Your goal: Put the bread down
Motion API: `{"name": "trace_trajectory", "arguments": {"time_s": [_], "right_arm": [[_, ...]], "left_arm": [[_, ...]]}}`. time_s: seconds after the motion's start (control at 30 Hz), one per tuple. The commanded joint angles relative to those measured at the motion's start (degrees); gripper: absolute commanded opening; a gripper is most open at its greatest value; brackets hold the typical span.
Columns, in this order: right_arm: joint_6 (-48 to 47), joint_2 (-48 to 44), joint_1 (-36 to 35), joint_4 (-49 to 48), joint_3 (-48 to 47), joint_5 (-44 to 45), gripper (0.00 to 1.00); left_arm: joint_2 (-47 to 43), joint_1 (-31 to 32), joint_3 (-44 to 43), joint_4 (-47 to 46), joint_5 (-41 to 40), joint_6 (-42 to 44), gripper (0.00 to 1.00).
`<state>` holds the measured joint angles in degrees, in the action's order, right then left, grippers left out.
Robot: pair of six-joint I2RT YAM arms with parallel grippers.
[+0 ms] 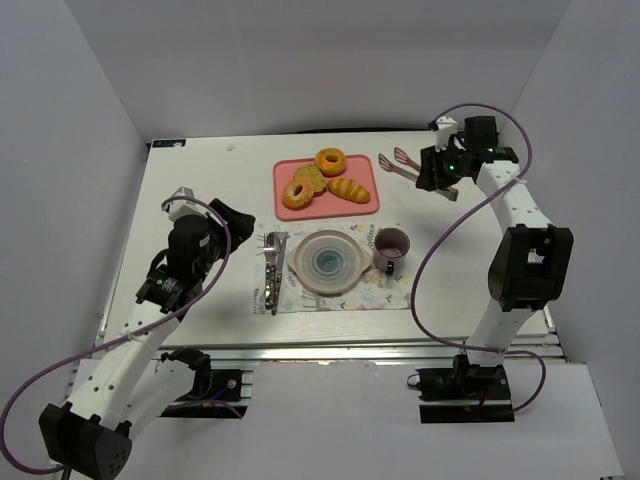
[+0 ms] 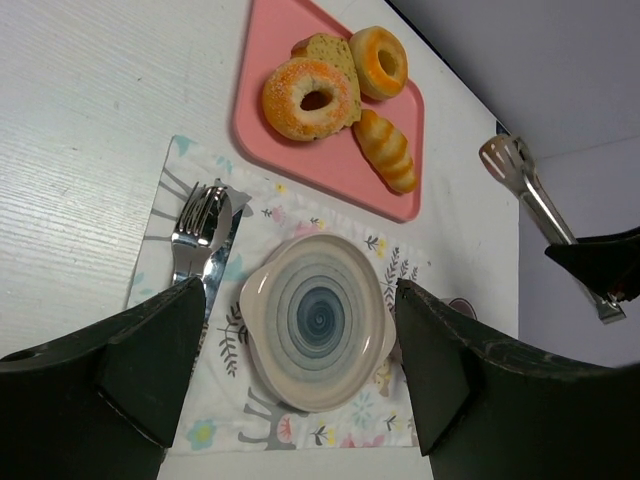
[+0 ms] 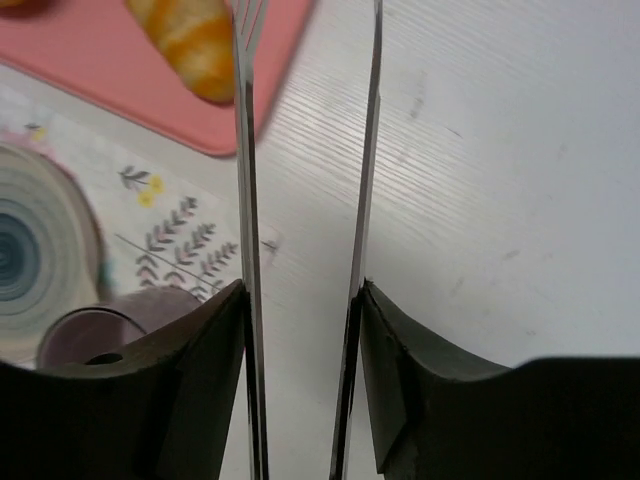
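Observation:
The bread (image 1: 348, 189) (image 2: 385, 150) (image 3: 190, 45), a ridged golden roll, lies on the pink tray (image 1: 362, 165) at the back of the table. My right gripper (image 1: 435, 175) (image 3: 300, 290) is to the right of the tray, half open and opening, with metal tongs (image 1: 398, 163) (image 3: 245, 150) between its fingers. The two tong arms are pressed against its fingers and point toward the tray, with their tips apart just short of the bread. My left gripper (image 1: 240, 235) (image 2: 298, 290) hangs open and empty above the bare table, left of the placemat.
Two sugared donuts (image 1: 330, 160) (image 1: 297, 193) and a toast slice (image 1: 312, 177) share the tray with the bread. A purple mug (image 1: 390, 245) stands right of the plate on the floral placemat (image 1: 385, 295). Cutlery (image 1: 272, 270) lies at its left. Grey walls surround the table.

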<state>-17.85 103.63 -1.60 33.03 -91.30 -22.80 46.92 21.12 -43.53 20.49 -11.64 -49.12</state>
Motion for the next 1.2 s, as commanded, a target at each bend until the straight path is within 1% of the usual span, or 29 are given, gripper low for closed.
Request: {"name": "trace_trajectory", "arguments": {"time_s": [0.0,0.2,0.3,0.43,0.57,0.7,0.83,0.9,1.07,1.13,1.17], "right_arm": [[0.8,1.7,-4.1,3.9,-3.6,-4.6,0.53],[0.1,6.0,-8.2,4.1,-8.0,-3.5,0.54],[-1.8,8.2,-10.0,5.3,-10.2,-1.4,0.55],[-3.7,10.0,-11.6,5.4,-10.9,2.8,0.55],[-5.0,11.4,-12.1,5.8,-12.2,4.5,0.56],[-5.8,14.1,-12.5,9.3,-15.0,4.4,0.56],[-5.9,15.1,-12.6,10.5,-15.4,4.6,0.53],[-6.1,15.3,-12.6,11.3,-15.5,4.6,0.5],[-6.0,16.5,-12.6,13.5,-16.7,3.7,0.48],[-5.7,16.2,-12.6,13.8,-16.8,3.5,0.51],[-5.6,15.7,-12.6,13.8,-16.8,3.3,0.55]], "left_arm": [[-1.7,0.1,-1.1,1.4,-1.2,-0.7,0.85],[-2.6,0.1,-0.8,2.1,-1.9,-1.5,0.85],[-2.7,0.1,-1.0,2.5,-2.1,-1.5,0.85],[-2.7,0.1,-1.0,2.9,-2.3,-1.4,0.85],[-2.7,0.1,-0.6,2.7,-2.2,-1.6,0.85],[-2.4,0.1,-0.6,2.4,-2.2,-1.5,0.85],[-2.1,0.1,-0.9,2.3,-2.2,-1.3,0.85],[-2.3,0.1,-0.7,2.1,-2.2,-1.3,0.85],[-2.3,0.1,-0.2,1.5,-2.0,-1.4,0.85],[-2.5,0.1,-0.4,1.7,-2.1,-1.4,0.85],[-2.5,0.1,-0.5,2.0,-2.0,-1.3,0.85]]}}
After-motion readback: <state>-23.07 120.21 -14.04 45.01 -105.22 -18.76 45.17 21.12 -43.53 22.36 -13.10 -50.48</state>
